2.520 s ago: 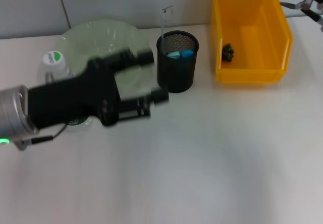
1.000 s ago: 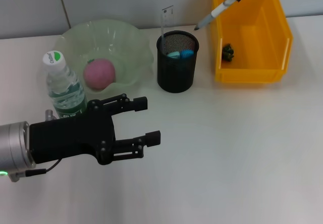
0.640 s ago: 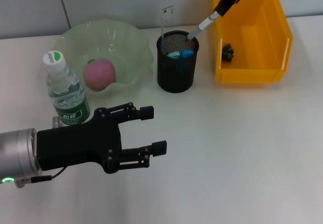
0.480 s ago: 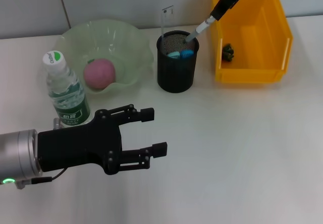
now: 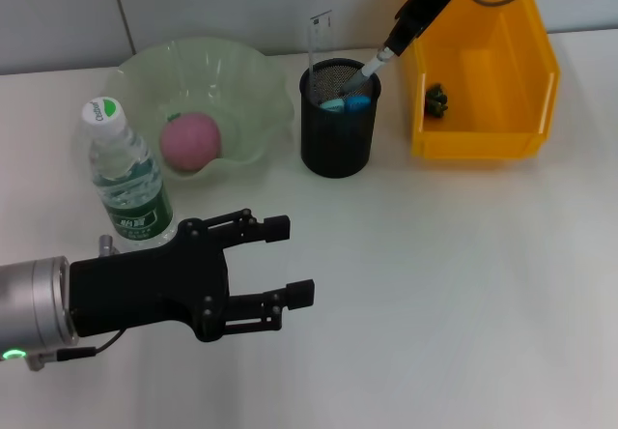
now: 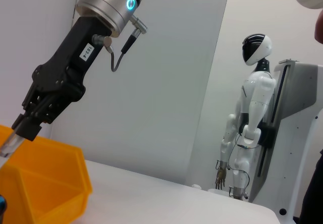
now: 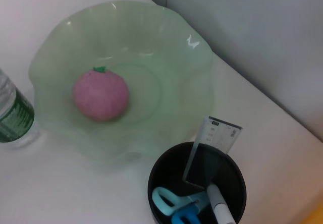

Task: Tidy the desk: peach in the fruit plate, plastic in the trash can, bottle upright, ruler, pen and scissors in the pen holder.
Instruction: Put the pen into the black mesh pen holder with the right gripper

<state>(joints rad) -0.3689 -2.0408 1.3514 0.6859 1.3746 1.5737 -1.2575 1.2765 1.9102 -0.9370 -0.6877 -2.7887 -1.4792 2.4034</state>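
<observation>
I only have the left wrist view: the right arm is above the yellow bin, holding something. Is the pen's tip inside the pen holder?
Observer: Yes. The right wrist view shows the white pen with its tip below the rim of the black mesh pen holder, beside the blue-handled scissors.
Operator: Is the ruler in there?
Observer: Yes, the clear plastic ruler stands in it, leaning on the rim.
Operator: Has the right gripper let go?
Observer: No. In the head view the right gripper has its jaws shut on the pen. The left gripper hovers open over the white table.
</observation>
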